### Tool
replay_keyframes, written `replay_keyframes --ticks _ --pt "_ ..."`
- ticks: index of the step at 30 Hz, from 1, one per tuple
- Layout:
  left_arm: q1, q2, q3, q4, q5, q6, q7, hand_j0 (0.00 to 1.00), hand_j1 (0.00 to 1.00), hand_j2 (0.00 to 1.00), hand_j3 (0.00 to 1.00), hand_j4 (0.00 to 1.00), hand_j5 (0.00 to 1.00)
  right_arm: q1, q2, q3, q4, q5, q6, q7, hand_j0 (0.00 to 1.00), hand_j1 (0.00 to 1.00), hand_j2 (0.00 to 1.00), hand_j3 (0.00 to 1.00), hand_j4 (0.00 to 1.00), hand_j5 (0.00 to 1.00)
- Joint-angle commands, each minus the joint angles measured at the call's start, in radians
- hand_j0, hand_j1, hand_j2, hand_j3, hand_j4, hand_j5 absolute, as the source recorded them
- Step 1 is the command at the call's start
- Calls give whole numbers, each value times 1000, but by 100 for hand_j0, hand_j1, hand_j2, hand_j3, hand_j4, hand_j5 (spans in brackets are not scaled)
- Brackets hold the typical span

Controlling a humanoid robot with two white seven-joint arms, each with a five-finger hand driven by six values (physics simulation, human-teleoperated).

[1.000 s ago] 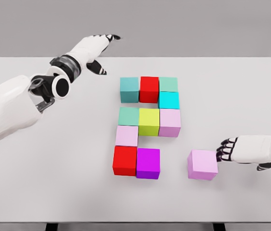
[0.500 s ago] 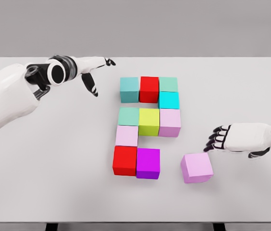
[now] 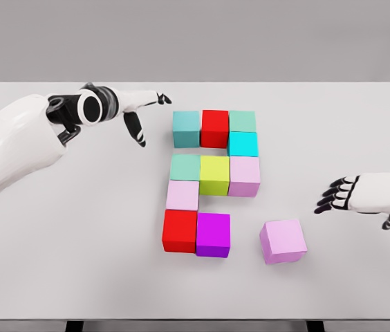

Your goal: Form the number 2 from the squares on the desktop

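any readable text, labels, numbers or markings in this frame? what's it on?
None. No printed text in the head view: the cubes, including the loose pink cube, have plain faces, and the white table and both arms are unmarked.
The assembled blocks only outline an unfinished 2.

The table (image 3: 57,263) holds 11 cubes. 10 of them sit together in a group; 1 pink cube (image 3: 283,241) lies apart from it. By colour there are 3 pink, 2 red (image 3: 215,127), 2 pale green (image 3: 242,121), 1 teal (image 3: 186,128), 1 cyan (image 3: 243,144), 1 yellow-green (image 3: 214,174) and 1 magenta (image 3: 213,234). 2 hands show: left (image 3: 138,111) and right (image 3: 368,194).
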Motion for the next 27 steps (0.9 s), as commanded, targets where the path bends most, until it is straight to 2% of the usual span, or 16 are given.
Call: replay_keyframes --ticks 1,2,3,5,8,14,19,23,27 --pt "0 2 0 2 -5 -1 -64 100 100 100 100 100 100 -2 -32 34 -1 -39 2 0 100 100 100 100 100 100" --pt "-2 4 0 3 -5 1 -77 100 100 100 100 100 100 -15 -35 77 -1 -37 2 0 100 100 100 100 100 100" --pt "-2 4 0 2 -5 -1 -92 100 100 100 100 100 100 -73 -34 157 -1 -39 2 0 100 100 100 100 100 100" --pt "-2 2 0 2 -8 -1 -92 100 100 100 100 100 100 -138 -31 238 -3 -39 2 0 100 100 100 100 100 100" --pt "-5 1 0 5 -8 -1 -92 100 100 100 100 100 100 -138 -21 283 -3 -39 2 0 100 100 100 100 100 100" --pt "-8 -25 0 62 -10 -4 -92 100 100 100 100 100 100 -137 -23 335 -4 -36 2 0 100 100 100 100 100 100" --pt "-3 -39 -3 63 -10 -4 -92 100 100 100 100 100 100 -163 -21 341 -6 -37 2 0 100 100 100 100 100 100" --pt "-5 -41 -3 63 -10 -4 -92 100 100 100 100 100 100 -176 12 349 -7 -39 2 0 100 100 100 100 100 100" --pt "-8 -48 -3 65 -10 -4 -92 100 100 100 100 100 100 -199 57 399 -9 -39 2 0 100 100 100 100 100 100"
